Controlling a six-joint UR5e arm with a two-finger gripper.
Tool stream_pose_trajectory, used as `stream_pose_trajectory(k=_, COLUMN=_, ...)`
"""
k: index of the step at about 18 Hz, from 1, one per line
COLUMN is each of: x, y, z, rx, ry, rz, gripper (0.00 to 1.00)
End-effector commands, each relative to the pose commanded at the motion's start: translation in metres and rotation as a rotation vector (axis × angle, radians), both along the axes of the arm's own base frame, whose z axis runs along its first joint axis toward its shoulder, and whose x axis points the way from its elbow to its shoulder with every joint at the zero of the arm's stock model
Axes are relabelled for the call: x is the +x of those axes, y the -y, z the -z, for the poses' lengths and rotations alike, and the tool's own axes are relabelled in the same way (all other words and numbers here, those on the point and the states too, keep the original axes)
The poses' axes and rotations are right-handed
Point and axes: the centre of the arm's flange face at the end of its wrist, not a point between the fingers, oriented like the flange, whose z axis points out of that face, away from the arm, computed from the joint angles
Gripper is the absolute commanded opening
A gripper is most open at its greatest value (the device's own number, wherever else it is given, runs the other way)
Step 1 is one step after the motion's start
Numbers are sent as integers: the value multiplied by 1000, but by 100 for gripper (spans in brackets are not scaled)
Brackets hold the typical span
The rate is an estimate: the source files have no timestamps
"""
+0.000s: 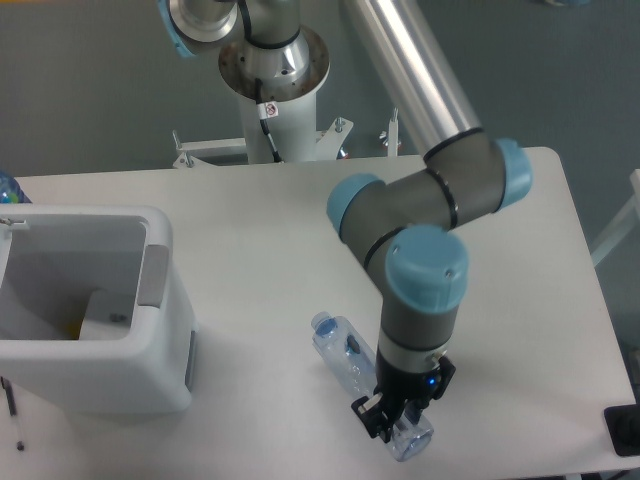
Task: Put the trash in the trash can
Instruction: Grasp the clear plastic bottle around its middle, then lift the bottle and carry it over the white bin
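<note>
A clear plastic bottle [345, 355] with a bluish cap is held slanted above the front of the table, cap toward the upper left. My gripper [397, 420] points down at a slight tilt over the bottle's base end. Its fingers straddle the bottle and look shut on it, though the wrist hides the fingertips. The white boxy trash can [165, 340] stands at the left with its mouth open upward and a grey panel on its right wall. Inside it lies a flat white paper packet [100, 312] with a small dark mark.
The arm's base column [275, 100] rises behind the table's far edge. A black object [622, 430] sits past the front right corner. A thin dark pen-like thing [10, 402] lies in front of the can, and a bluish item [5, 187] peeks in at the left edge.
</note>
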Motion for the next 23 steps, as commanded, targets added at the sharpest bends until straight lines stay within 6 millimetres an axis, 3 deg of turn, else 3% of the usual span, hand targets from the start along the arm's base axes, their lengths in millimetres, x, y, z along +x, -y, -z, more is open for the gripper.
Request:
stream_pose_trajectory(k=5, x=11, y=6, z=-56, rx=129, ry=-56, rz=28, gripper=48)
stream_pose_trajectory(k=14, x=60, y=19, z=-167, rx=340, ry=-87, rz=130, gripper=48)
stream_pose_trajectory(k=19, x=80, y=24, z=-207, rx=442, ry=-88, rz=191, gripper=48)
stream_pose_trajectory(k=23, x=103, y=12, z=-220, rx=514, ry=-132, rz=257, gripper=48)
